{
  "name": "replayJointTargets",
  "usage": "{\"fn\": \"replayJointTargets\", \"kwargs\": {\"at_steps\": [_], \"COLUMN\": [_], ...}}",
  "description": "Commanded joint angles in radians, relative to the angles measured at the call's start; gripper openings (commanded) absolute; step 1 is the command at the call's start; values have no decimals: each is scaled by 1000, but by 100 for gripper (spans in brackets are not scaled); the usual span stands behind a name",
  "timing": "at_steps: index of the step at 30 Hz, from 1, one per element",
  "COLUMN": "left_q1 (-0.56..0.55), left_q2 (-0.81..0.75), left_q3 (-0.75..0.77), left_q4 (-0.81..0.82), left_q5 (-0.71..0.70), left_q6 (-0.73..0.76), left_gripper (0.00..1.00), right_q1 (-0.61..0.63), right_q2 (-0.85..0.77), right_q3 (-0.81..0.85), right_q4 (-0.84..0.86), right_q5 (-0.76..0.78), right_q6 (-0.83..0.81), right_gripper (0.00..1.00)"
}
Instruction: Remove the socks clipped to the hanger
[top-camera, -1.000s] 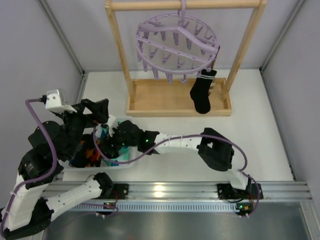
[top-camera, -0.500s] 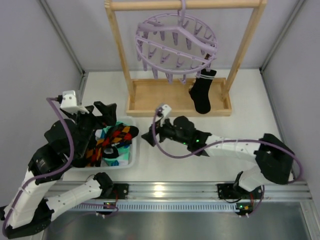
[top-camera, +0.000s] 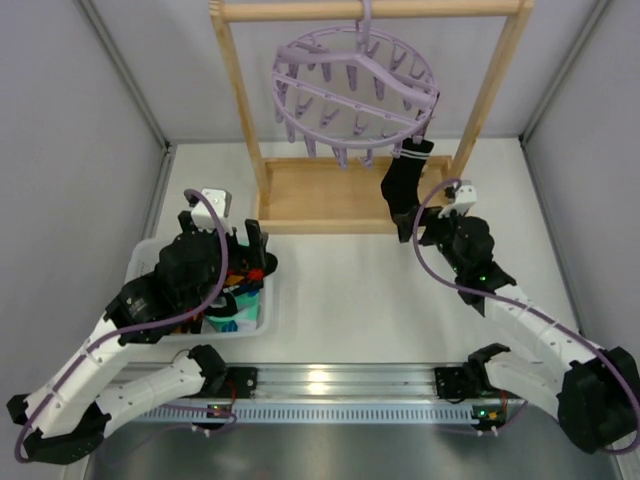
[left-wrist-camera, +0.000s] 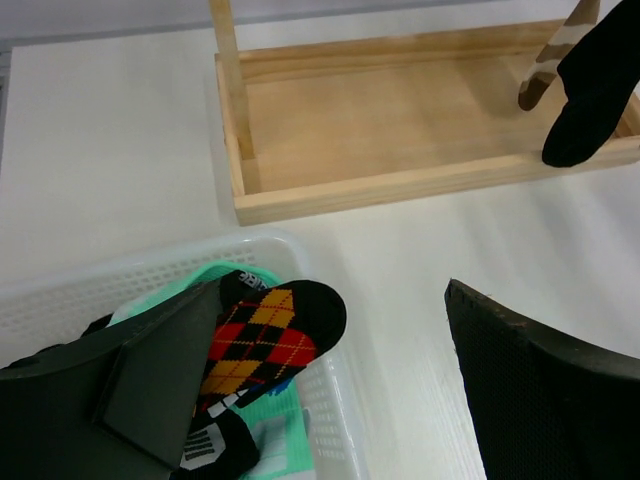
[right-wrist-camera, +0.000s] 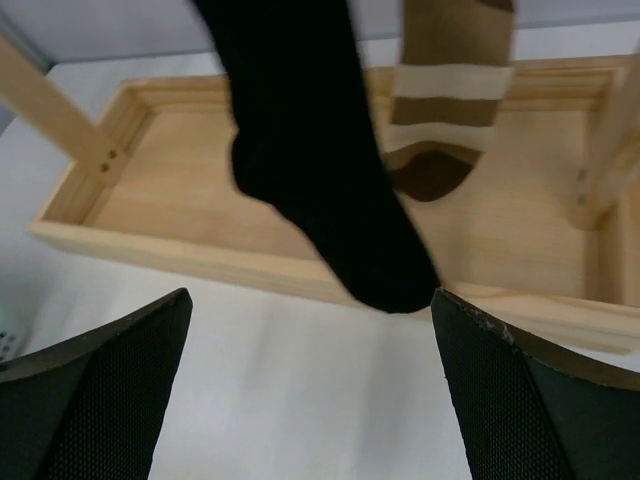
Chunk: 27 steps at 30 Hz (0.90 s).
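The lilac hanger (top-camera: 355, 85) hangs by its hook from the wooden rail. One black sock (top-camera: 402, 185) dangles from a clip on its right side, with a brown-striped sock (right-wrist-camera: 450, 90) behind it. My right gripper (top-camera: 418, 228) (right-wrist-camera: 310, 400) is open just below and in front of the black sock's (right-wrist-camera: 310, 150) toe, nothing between its fingers. My left gripper (top-camera: 252, 262) (left-wrist-camera: 330, 400) is open over the right end of the white basket (left-wrist-camera: 300, 250), holding nothing. In the basket lie an argyle sock (left-wrist-camera: 265, 335) and a mint-green sock (left-wrist-camera: 270, 430).
The wooden rail frame stands on a shallow wooden tray base (top-camera: 320, 195) at the back of the table, its uprights (top-camera: 240, 90) either side of the hanger. Grey walls close in the left and right. The basket (top-camera: 150, 262) sits at the front left.
My right arm left the basket and swung right to the hanging black sock, its jaws opening wider. My left arm shifted right and forward over the basket.
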Motion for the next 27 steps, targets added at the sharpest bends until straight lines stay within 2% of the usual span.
{"fn": "replayJointTargets", "kwargs": {"at_steps": [1, 4, 6, 11, 16, 19, 22, 23, 25, 26, 27], "left_q1": [2, 2, 2, 2, 2, 2, 2, 2, 2, 2, 2], "left_q2": [10, 19, 22, 24, 31, 31, 27, 27, 24, 25, 28], "left_q3": [-8, -9, -12, -23, -25, -25, -18, -18, -15, -15, -12], "left_q4": [26, 26, 26, 27, 26, 26, 26, 26, 27, 26, 27], "left_q5": [36, 47, 52, 62, 67, 62, 64, 65, 64, 62, 62], "left_q6": [18, 21, 21, 18, 26, 24, 22, 22, 21, 19, 16], "left_gripper": [98, 98, 98, 98, 98, 98, 98, 98, 98, 98, 98], "right_q1": [-157, -270, -322, -341, -358, -366, -366, -367, -366, -366, -362], "right_q2": [46, 164, 253, 391, 511, 577, 625, 631, 640, 640, 636], "right_q3": [49, 94, 123, 201, 238, 285, 309, 306, 286, 273, 255], "right_q4": [22, 189, 230, 274, 412, 447, 490, 504, 585, 621, 666], "right_q5": [-150, -410, -569, -671, -798, -889, -938, -943, -970, -970, -954], "right_q6": [-1, -36, -73, -239, -247, -225, -195, -184, -134, -114, -91], "right_gripper": [99, 99, 99, 99, 99, 93, 78, 67, 54, 24, 12]}}
